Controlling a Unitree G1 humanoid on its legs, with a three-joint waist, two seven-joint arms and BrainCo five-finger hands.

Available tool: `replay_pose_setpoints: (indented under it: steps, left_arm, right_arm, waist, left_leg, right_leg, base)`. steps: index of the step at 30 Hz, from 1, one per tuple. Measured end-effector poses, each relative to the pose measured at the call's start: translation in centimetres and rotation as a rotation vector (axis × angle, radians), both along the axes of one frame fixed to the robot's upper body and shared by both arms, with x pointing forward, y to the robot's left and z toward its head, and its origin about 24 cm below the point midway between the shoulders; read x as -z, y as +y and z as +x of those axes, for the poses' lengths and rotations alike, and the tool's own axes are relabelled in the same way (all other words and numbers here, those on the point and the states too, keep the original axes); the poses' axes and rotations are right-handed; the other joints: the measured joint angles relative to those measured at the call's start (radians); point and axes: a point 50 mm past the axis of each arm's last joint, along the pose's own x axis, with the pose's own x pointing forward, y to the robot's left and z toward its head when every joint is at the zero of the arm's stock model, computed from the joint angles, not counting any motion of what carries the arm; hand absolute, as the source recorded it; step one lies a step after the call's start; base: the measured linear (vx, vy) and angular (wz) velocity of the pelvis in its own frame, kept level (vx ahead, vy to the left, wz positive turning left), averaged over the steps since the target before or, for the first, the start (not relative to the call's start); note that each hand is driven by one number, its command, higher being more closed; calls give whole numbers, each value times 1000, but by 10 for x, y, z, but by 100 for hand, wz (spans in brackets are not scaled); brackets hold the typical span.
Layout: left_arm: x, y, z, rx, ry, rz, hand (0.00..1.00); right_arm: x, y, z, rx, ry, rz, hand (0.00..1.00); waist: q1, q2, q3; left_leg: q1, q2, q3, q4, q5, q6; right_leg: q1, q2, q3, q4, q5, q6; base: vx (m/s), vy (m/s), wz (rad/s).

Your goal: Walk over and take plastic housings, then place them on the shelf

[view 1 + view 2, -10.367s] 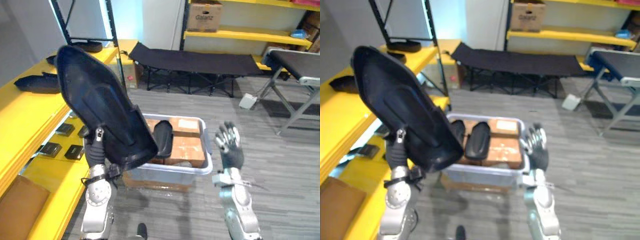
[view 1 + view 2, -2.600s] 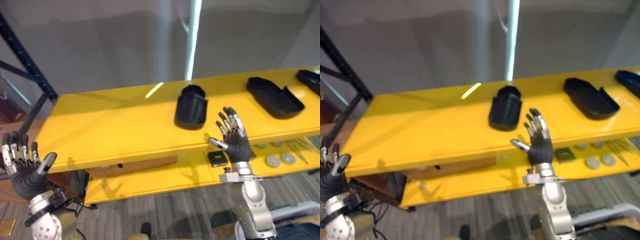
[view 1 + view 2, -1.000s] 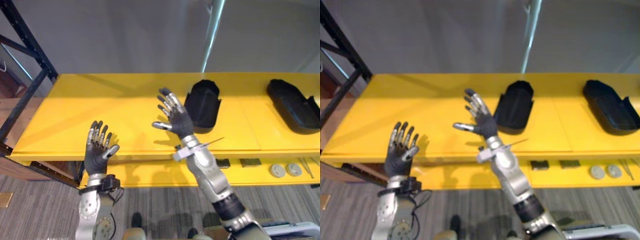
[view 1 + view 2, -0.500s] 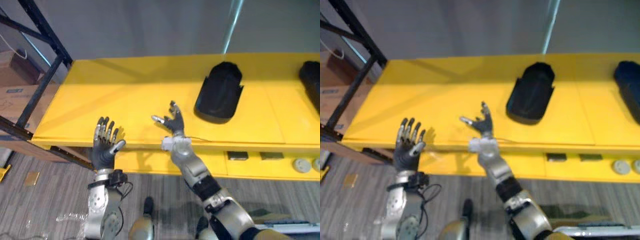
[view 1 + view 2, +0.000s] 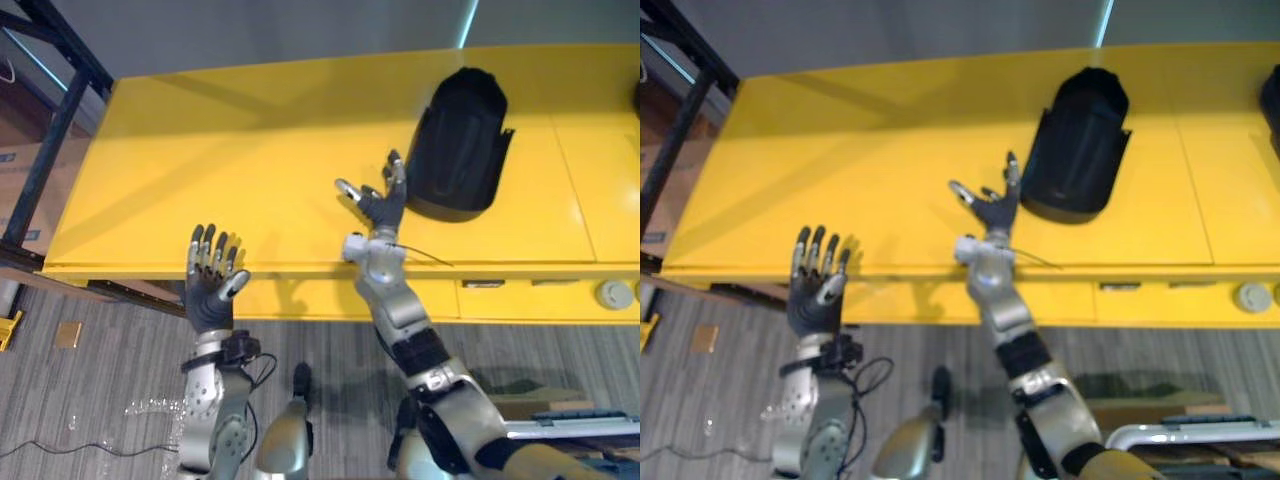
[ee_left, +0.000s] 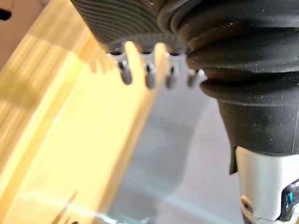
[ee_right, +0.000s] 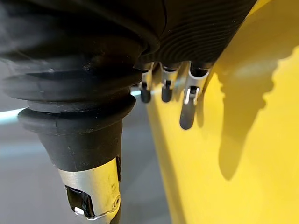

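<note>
A black plastic housing [image 5: 458,145] lies on the yellow shelf [image 5: 250,170], right of the middle. My right hand [image 5: 379,208] is raised over the shelf's front part, just left of that housing and apart from it, fingers straight and spread, holding nothing. My left hand [image 5: 210,290] hangs in front of the shelf's front edge at the lower left, also open and empty. In the right wrist view the right hand's fingers [image 7: 187,111] point along the yellow board. The left wrist view has the left hand's fingers [image 6: 148,74] straight beside the yellow edge.
A black rack upright [image 5: 50,130] stands at the shelf's left end. Small round and flat parts [image 5: 614,293] sit on a lower yellow shelf at the right. Another dark housing's edge [image 5: 1272,105] shows at the far right. Grey plank floor [image 5: 100,400] lies below.
The camera has tilted and shifted, so the shelf sits higher in view. My right hand has stretched forward and right, closer to the black housing. My left hand stays open in front of the shelf.
</note>
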Motion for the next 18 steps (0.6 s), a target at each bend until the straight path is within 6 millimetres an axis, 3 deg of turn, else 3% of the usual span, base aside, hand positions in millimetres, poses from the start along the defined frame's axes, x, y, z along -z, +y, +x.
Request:
replay_pose_setpoints:
  steps: [8,18]
  left_arm:
    - [2,0,0,-8,12,-4,0]
    - [10,0,-4,-10,52,-9,0]
  right_arm:
    - [0,-3,0,10,-1,-25,0]
    - [11,-12,-1,17,42,-50,0]
  waist:
    - [-22,1,1]
    - [-24,1,1]
  left_leg:
    - [4,-4,14,0,0,0]
    - [36,-7,38,-4,-6,8]
  right_leg:
    - [-5,-6,12,3,3,5]
    - [14,-12,30,-7,5,8]
  base:
    - [0,-4,-4]
    - [-14,-1,-6]
